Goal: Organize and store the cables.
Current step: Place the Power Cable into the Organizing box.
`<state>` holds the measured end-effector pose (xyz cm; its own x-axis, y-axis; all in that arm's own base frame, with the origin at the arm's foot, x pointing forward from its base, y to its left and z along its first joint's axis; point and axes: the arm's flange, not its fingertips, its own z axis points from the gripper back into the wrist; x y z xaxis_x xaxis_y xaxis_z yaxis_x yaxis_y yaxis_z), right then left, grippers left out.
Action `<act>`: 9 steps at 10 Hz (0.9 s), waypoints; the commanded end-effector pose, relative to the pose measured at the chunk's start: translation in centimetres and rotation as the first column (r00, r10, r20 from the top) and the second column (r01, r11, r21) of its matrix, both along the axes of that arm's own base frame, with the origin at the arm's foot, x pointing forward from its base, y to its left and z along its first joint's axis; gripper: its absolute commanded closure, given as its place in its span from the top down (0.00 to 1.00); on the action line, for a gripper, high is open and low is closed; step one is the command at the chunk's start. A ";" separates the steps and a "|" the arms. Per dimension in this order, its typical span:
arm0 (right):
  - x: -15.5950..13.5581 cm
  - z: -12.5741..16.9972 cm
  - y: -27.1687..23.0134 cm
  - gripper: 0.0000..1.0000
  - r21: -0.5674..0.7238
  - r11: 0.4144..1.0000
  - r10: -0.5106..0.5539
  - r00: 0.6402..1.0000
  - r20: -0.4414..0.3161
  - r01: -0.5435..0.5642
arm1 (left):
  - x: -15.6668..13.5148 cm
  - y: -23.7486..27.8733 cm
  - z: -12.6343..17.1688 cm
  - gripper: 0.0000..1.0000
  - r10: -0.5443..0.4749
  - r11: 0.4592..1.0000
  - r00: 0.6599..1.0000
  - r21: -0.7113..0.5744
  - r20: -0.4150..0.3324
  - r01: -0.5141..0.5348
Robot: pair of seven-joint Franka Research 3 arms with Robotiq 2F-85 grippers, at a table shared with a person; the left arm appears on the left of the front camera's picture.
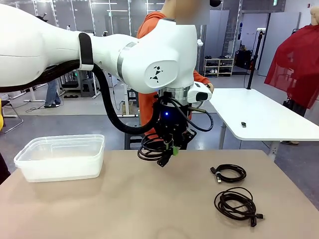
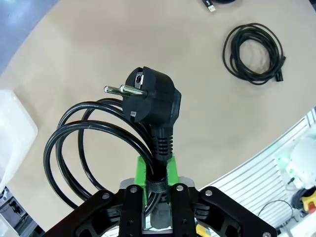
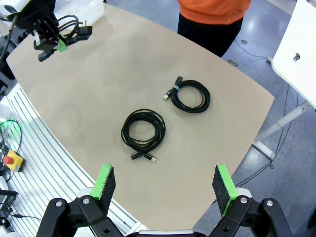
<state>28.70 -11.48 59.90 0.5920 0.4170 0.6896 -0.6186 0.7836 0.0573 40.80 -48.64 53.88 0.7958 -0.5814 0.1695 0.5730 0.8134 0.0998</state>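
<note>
Gripping the power cable [image 2: 148, 108] at the strapped bundle just under its chunky plug, left gripper [image 2: 155, 170] clamped tight. Loops hanging free above mid-table, right of the clear tub [image 1: 60, 167]. Probably stiff, springy and plug-heavy; best taken where the strap binds the loops. Lying at right, two thinner ones: far coil [image 1: 239, 177] and near coil [image 1: 222, 204]. Likely light, floppy, apt to unwind, so worth pinching across several strands. Right gripper [image 3: 163, 181] spread wide, holding nothing, above the near edge. No readable brand; plug markings too small.

The power cable [image 2: 157, 129] loses its lower loops behind the left hand [image 2: 156, 173].
</note>
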 end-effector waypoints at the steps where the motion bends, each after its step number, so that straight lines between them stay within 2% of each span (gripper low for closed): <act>1: 0.0 -0.1 0.0 1.00 0.003 1.000 0.003 1.000 0.005 -0.003 | -0.1 0.1 0.3 0.00 -0.016 1.000 1.000 -0.013 -0.012 0.016; 2: 0.0 -0.1 0.0 1.00 0.003 1.000 0.003 1.000 0.005 -0.003 | 0.0 0.0 0.0 0.19 0.000 1.000 1.000 0.000 0.000 0.000; 4: 0.0 -0.1 0.0 1.00 0.003 1.000 0.003 1.000 0.005 -0.003 | 2.7 3.7 0.9 0.19 -0.007 1.000 0.999 0.007 0.034 0.007; 6: 0.0 -0.1 0.0 1.00 0.003 1.000 0.003 1.000 0.005 -0.003 | 3.5 8.3 1.8 0.19 -0.033 0.999 0.996 -0.002 0.078 0.034; 9: 0.0 -0.1 0.0 1.00 0.003 1.000 0.003 1.000 0.005 -0.003 | 4.2 19.4 2.5 0.19 -0.029 0.997 0.994 -0.074 0.109 0.038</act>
<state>28.70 -11.49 59.90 0.5922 0.4168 0.6896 -0.6185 0.7837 0.0575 46.99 -33.18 57.14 0.7779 -0.5789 0.2444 0.5610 0.8151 0.1447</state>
